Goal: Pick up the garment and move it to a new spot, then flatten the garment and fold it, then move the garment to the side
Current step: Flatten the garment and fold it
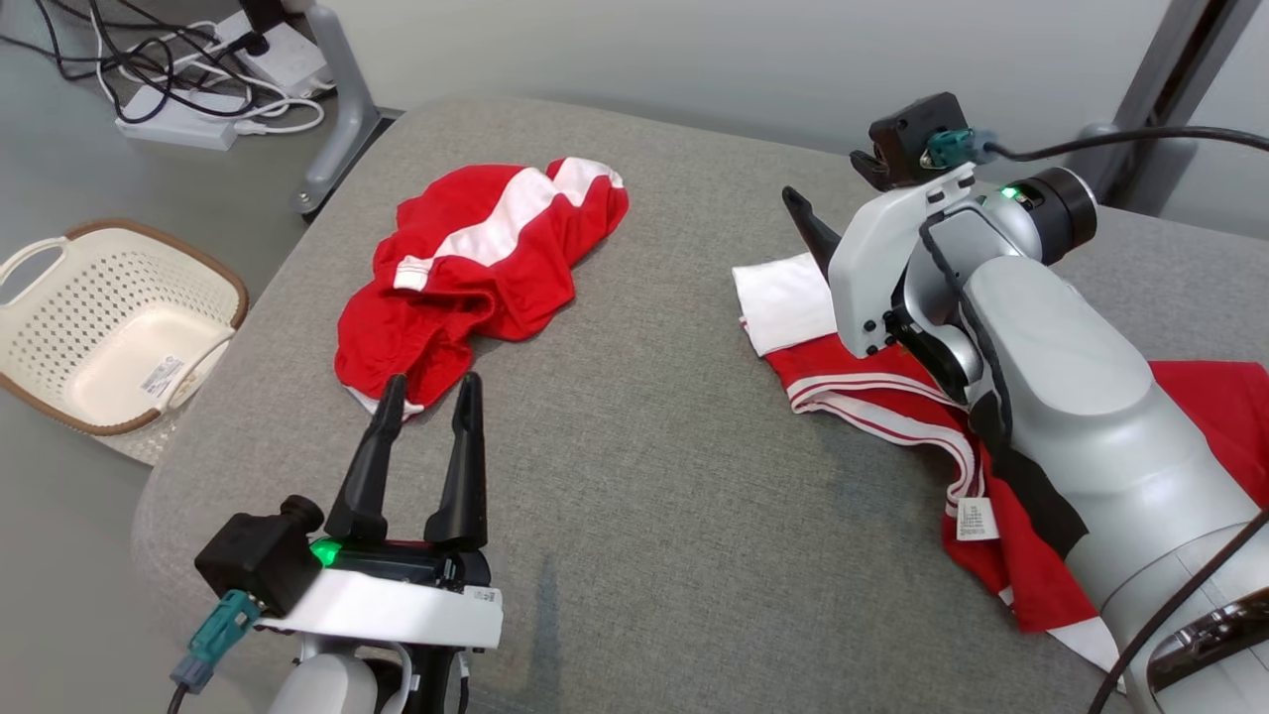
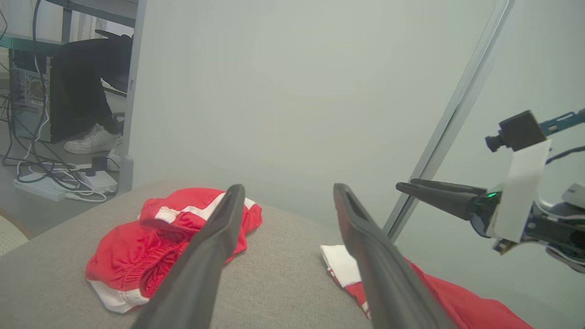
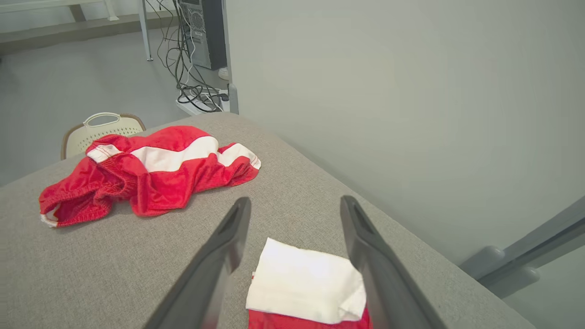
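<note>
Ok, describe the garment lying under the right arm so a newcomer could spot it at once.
Start at the grey padded table. On its right side, below the right gripper, lies a red garment with thin white stripes and a plain white end. Unlike the crumpled red shorts on the left, it lies fairly flat.

A cream basket [image 1: 109, 297] and tangled cables [image 1: 169, 74] lie on the floor [image 1: 59, 159].

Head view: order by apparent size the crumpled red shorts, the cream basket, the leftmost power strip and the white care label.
1. Crumpled red shorts and cream basket: about alike, not ranked.
2. Leftmost power strip, though it lies farther off.
3. White care label.
</note>
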You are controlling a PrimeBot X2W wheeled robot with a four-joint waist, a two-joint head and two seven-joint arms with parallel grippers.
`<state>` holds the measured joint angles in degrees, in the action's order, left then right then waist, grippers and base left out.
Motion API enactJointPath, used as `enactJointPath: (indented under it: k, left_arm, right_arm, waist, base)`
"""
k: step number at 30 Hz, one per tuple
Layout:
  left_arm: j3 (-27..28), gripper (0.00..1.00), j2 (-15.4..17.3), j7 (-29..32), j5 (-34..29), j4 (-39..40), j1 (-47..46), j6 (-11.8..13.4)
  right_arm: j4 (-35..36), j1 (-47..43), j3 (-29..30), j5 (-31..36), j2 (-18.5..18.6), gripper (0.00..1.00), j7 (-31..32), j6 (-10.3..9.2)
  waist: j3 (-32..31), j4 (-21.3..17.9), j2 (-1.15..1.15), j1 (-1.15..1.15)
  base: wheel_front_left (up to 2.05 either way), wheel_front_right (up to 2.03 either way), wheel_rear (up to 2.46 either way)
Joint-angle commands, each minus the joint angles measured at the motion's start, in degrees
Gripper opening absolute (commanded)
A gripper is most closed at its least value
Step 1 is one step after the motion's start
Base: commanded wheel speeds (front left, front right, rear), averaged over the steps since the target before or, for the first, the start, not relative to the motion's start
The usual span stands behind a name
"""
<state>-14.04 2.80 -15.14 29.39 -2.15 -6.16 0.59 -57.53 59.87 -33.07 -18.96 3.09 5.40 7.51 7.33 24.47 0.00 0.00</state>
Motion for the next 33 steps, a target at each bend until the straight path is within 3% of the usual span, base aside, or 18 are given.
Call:
enactJointPath:
  k: [1, 7, 15, 18, 23, 28, 33]
  left_arm:
    - [0.4, 1.0, 0.1, 0.0, 0.2, 0.4, -0.3, 0.3]
    - [1.8, 1.0, 0.2, 0.0, -0.5, 0.9, -0.8, 0.1]
    - [3.6, 1.0, 0.2, 0.0, -3.3, 2.1, -1.2, -0.2]
    - [3.9, 1.0, 0.2, 0.0, -3.4, 2.0, -1.1, 0.0]
    - [3.5, 1.0, 0.2, 0.0, -4.4, 1.1, -0.1, -0.5]
    - [3.7, 1.0, 0.2, 0.0, -4.7, 0.7, 0.5, -0.7]
    - [4.0, 1.0, 0.2, 0.0, -5.1, 0.1, 0.7, -1.1]
  right_arm:
    - [-0.4, 0.5, -0.9, -1.2, 0.9, 1.0, -1.0, -0.03]
    - [0.6, -0.1, -4.1, -5.8, 2.0, 1.0, -8.1, -0.03]
    - [6.7, -6.4, -4.3, -7.0, 7.2, 1.0, -19.4, -0.03]
    - [10.9, -11.1, -2.1, -5.8, 9.7, 1.0, -20.5, -0.03]
    - [22.5, -21.7, 7.3, -3.4, 12.1, 1.0, -20.7, -0.03]
    - [33.0, -33.8, 15.1, 0.5, 10.1, 1.0, -20.7, -0.03]
    - [37.9, -42.0, 19.2, 4.3, 7.5, 1.0, -20.7, -0.03]
  waist:
    - [-0.1, -0.6, 0.0, 0.0]
    - [-1.3, -4.8, 0.0, 0.0]
    - [-2.1, -11.7, 0.0, 0.0]
    - [-2.2, -13.6, 0.0, 0.0]
    - [-2.3, -16.0, 0.0, 0.0]
    - [-2.4, -17.4, 0.0, 0.0]
    - [-2.5, -18.0, 0.0, 0.0]
  base:
    - [0.0, 0.0, 0.0]
    - [0.0, 0.0, 0.0]
    - [0.0, 0.0, 0.0]
    - [0.0, 0.0, 0.0]
    - [0.0, 0.0, 0.0]
    - [0.0, 0.0, 0.0]
    - [0.0, 0.0, 0.0]
